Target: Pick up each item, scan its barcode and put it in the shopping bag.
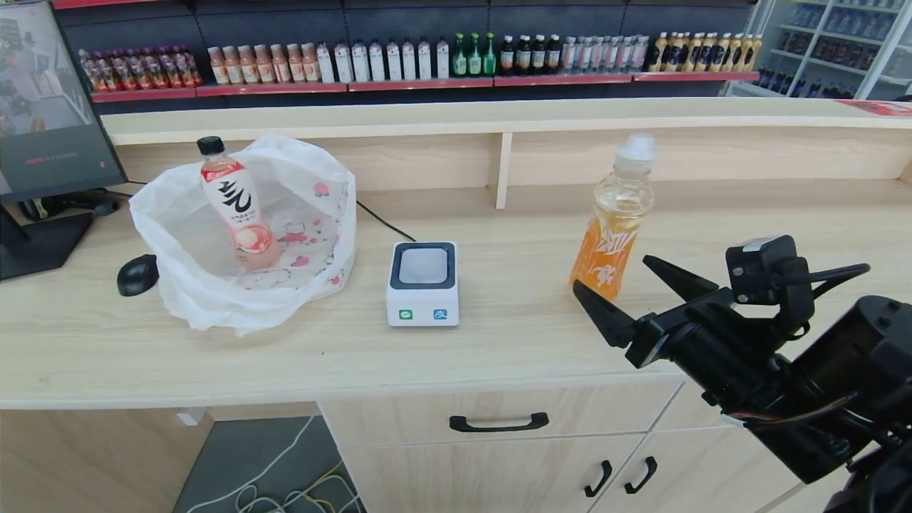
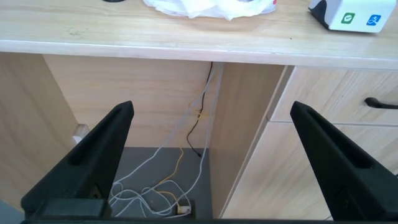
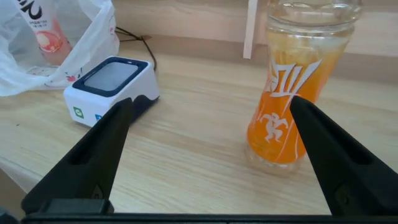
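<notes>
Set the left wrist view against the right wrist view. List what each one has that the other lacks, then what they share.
Left wrist view, not the right: the left gripper, open, below the counter edge; loose cables on the floor under it; a black drawer handle. Right wrist view, not the left: the right gripper, open, facing the orange bottle standing upright on the counter; the pink bottle inside the shopping bag. Both: the counter, the shopping bag and the scanner.
</notes>
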`<state>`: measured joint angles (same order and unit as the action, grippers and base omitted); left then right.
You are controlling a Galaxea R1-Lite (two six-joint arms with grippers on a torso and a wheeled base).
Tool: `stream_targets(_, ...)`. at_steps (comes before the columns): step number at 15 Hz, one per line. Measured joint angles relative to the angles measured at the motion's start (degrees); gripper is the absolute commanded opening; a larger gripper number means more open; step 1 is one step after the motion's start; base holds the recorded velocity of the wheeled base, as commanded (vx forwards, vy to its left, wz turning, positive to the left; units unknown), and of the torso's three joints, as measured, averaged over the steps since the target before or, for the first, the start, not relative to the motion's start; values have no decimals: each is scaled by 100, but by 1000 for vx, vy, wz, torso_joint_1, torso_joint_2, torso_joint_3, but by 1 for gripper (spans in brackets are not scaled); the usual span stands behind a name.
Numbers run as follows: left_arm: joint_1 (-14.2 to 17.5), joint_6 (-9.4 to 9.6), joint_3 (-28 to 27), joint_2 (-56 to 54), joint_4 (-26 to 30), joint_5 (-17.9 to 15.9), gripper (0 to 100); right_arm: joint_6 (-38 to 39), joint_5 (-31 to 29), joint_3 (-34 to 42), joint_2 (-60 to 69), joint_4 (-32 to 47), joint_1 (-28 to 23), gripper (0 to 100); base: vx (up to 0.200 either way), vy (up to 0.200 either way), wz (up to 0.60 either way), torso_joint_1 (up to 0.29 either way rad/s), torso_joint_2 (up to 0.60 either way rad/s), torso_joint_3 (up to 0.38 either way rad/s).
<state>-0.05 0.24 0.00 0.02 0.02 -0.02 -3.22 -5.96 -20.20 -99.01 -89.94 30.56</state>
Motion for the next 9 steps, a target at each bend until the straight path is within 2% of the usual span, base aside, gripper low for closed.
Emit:
stream_targets(4,0,0,0,0,-2,0,100,0,-2,-276,-206,0,-334,100,0,0,0,0,0,0)
stream_targets(9,5,2,0,0,-2,-2,100,-11,-5,-819,-733,0,-400,100,0,0,0,0,0,0)
